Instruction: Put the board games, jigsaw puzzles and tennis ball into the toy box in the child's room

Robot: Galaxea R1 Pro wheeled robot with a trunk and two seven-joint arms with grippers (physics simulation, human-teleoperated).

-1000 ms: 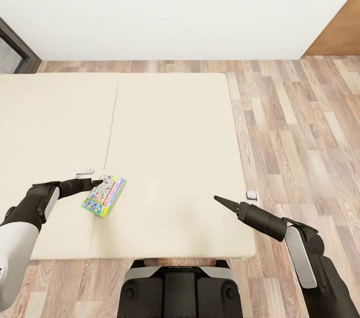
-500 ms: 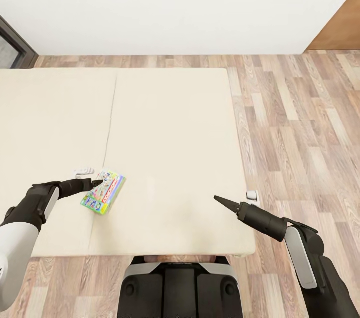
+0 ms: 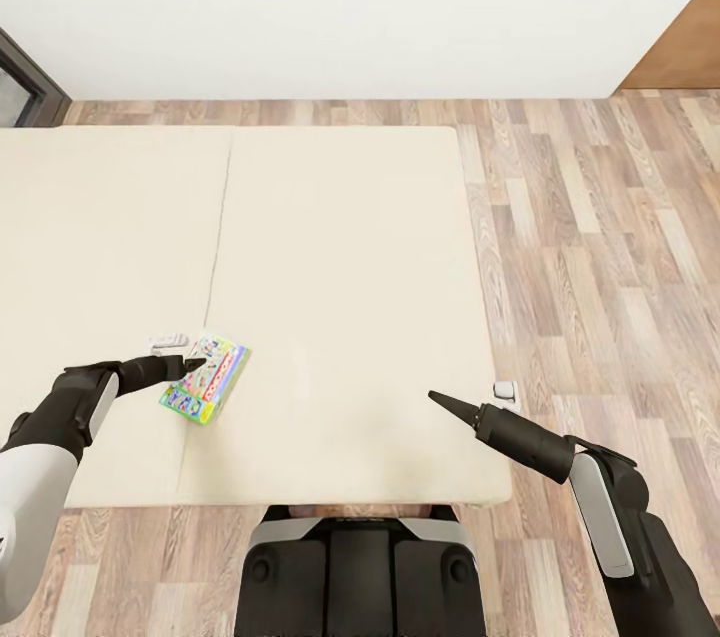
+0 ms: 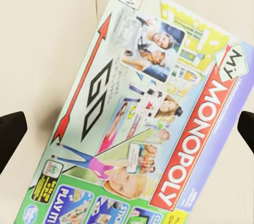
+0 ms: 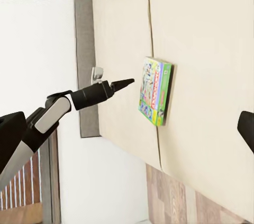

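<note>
A colourful Monopoly board game [image 3: 205, 379] lies flat on the cream bed [image 3: 340, 247] near its front left, next to the seam between the two mattress halves. My left gripper [image 3: 195, 364] hovers right at the game's near-left edge, open, and the left wrist view has the box lid [image 4: 143, 118] between the two spread fingertips [image 4: 10, 135]. My right gripper [image 3: 437, 400] hangs open above the bed's front right part, far from the game, holding nothing. From the right wrist view I see the game [image 5: 153, 91] and the left arm's tip beside it.
A small white object [image 3: 167, 342] lies on the bed just behind the left gripper, and another [image 3: 504, 389] sits at the bed's right edge. Wood floor [image 3: 600, 247] runs to the right, with a white wall behind and a brown panel [image 3: 680, 47] at far right.
The whole head view has shifted a little, so the camera has moved. Both arms hold the same pose, and the board game lies where it was.
</note>
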